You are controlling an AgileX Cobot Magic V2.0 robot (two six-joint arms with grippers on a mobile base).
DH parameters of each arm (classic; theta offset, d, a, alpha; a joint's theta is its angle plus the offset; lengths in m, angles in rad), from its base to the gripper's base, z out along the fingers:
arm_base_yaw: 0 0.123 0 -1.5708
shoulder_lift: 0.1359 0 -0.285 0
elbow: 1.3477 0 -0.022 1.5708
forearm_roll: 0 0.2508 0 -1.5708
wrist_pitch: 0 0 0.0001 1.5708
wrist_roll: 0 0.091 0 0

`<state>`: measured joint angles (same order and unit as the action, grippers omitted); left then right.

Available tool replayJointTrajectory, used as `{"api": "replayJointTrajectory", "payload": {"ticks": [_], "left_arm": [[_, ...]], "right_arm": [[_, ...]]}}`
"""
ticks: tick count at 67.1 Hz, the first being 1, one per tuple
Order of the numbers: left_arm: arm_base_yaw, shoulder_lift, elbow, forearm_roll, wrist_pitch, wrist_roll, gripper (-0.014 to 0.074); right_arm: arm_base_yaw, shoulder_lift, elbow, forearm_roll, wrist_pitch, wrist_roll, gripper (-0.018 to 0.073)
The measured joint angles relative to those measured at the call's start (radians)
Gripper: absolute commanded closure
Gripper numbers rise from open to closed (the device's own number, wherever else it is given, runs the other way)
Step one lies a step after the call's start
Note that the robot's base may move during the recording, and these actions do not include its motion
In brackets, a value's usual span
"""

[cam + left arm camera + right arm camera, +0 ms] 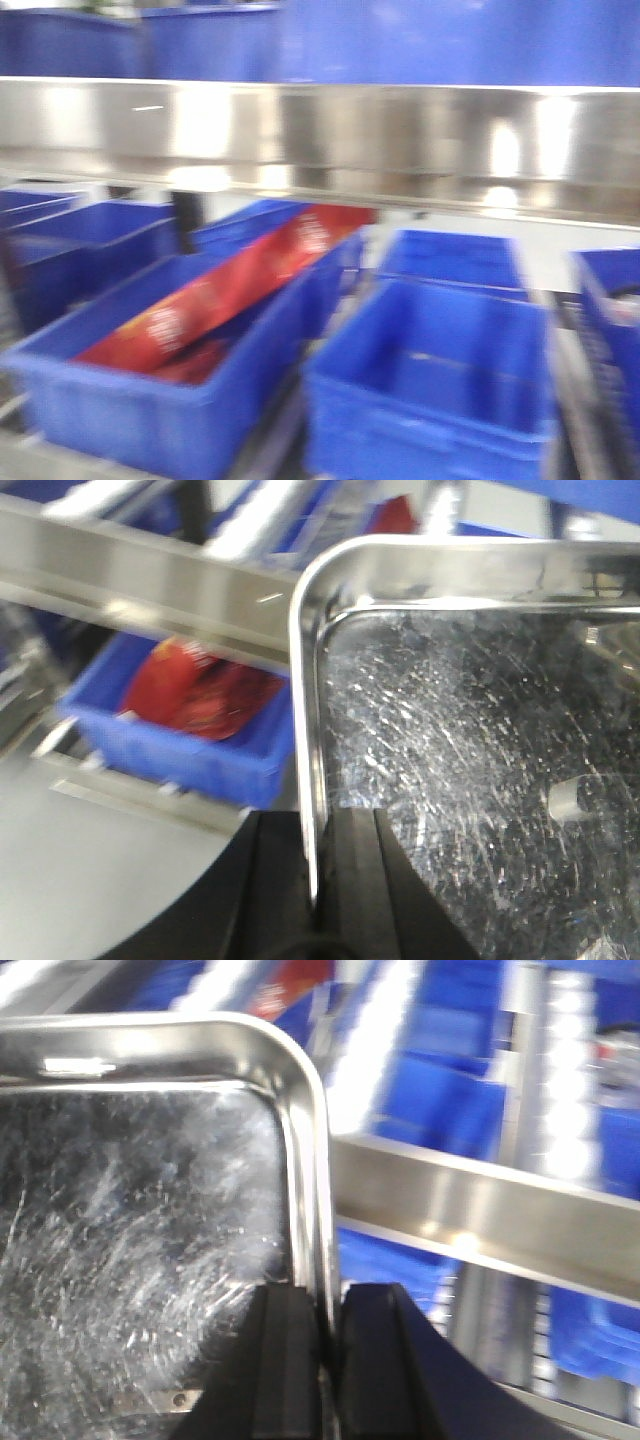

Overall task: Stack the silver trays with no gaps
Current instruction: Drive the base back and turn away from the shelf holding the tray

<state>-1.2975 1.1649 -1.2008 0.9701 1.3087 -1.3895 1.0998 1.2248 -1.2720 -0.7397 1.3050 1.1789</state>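
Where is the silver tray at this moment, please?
In both wrist views the silver tray hangs above the blue bins, its left rim pinched by the left gripper, its right rim by the right gripper.

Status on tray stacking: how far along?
Grasp done: the left gripper and right gripper each clamp a side rim of a silver tray, apparently one tray. In hand: holding it, blue bins beyond. Left: no stack visible anywhere; placing and nesting remain.
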Motion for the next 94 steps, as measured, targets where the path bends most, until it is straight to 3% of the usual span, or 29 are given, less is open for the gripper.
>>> {"api": "replayJointTrajectory", "payload": {"ticks": [94], "left_arm": [[0.002,0.000,0.000,0.005,0.002,-0.002,0.0613]], "right_arm": [[-0.002,-0.003,0.005,-0.020,-0.043,-0.002,0.0580]]}}
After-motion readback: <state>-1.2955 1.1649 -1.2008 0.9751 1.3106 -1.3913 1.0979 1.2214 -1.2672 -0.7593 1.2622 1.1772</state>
